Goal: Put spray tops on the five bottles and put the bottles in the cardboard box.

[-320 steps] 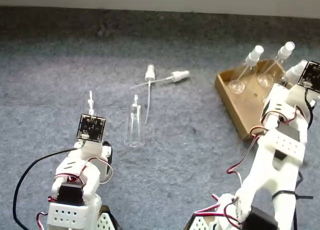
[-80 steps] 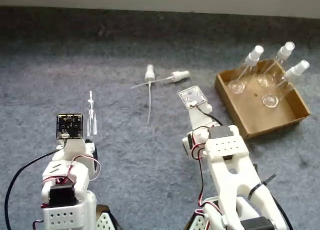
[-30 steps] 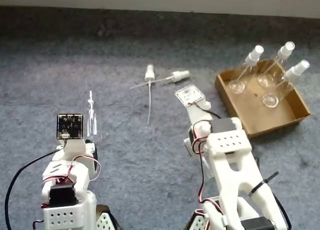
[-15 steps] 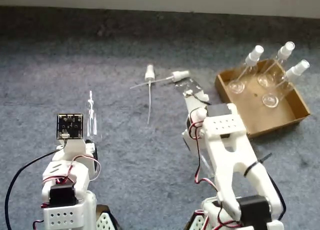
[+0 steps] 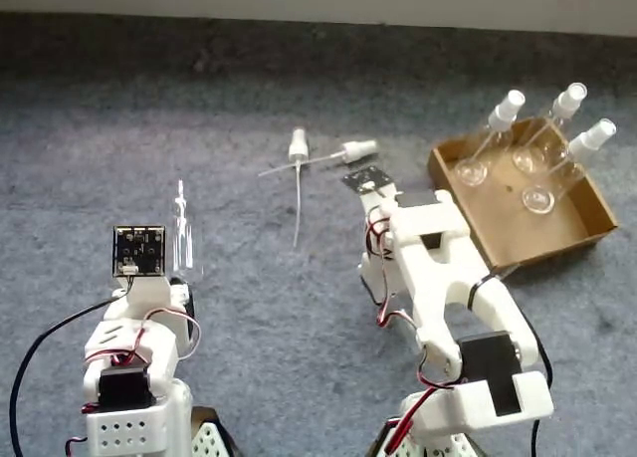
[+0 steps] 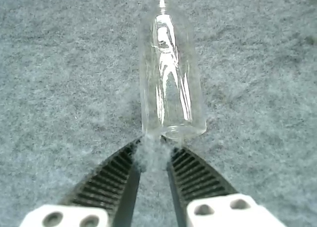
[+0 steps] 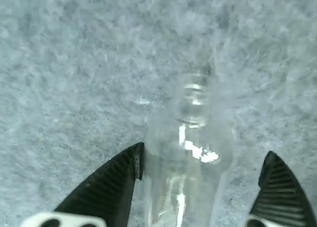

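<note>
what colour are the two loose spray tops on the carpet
The spray tops are white, with thin pale tubes; best in the high view.

Three bottles (image 5: pixel 492 133) in box (image 5: pixel 460 206), spray tops (image 5: pixel 299 144) left

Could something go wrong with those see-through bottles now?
The left pincer grips the first bottle only at its very bottom, so it might slip out or tip. The right pincer is open around the second bottle lying on the carpet. That bottle is round and smooth, so it could roll or pop away when squeezed.
</note>
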Robot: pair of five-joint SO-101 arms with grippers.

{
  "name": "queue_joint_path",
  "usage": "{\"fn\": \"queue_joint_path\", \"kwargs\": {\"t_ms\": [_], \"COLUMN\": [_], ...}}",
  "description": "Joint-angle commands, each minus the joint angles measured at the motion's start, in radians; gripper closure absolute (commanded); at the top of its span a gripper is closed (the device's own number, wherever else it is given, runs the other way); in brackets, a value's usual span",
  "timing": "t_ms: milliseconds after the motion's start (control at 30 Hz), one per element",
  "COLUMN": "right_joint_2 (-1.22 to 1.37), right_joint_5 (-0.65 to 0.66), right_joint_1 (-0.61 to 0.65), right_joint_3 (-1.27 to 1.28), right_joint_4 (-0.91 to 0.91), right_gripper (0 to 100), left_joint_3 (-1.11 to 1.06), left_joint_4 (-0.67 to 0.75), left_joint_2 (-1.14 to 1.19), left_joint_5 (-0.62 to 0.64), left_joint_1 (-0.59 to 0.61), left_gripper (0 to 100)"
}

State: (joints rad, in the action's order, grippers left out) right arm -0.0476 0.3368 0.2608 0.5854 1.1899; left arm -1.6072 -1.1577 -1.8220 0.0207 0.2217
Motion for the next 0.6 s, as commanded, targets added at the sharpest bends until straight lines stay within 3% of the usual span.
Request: {"fn": "queue_joint_path", "kwargs": {"t_ms": [0, 267, 467, 567], "right_joint_2": [-0.005, -0.007, -0.005, -0.013], "right_joint_5": [-0.012, -0.083, -0.083, -0.083], "right_joint_1": [0.01, 0.012, 0.012, 0.012], "right_joint_3": [-0.044, -0.044, -0.044, -0.044], "right_joint_4": [-0.064, -0.07, -0.051, -0.01], "right_gripper": [67.4, 76.6, 76.2, 70.0], "left_joint_3": [0.007, 0.007, 0.007, 0.007], "left_joint_4": [0.003, 0.003, 0.003, 0.003], "left_joint_2": [-0.007, -0.007, -0.007, -0.007], "left_joint_5": [-0.006, -0.006, -0.006, -0.006], "left_joint_1": [-0.015, -0.015, -0.015, -0.015], "left_gripper": [100, 100, 100, 100]}}
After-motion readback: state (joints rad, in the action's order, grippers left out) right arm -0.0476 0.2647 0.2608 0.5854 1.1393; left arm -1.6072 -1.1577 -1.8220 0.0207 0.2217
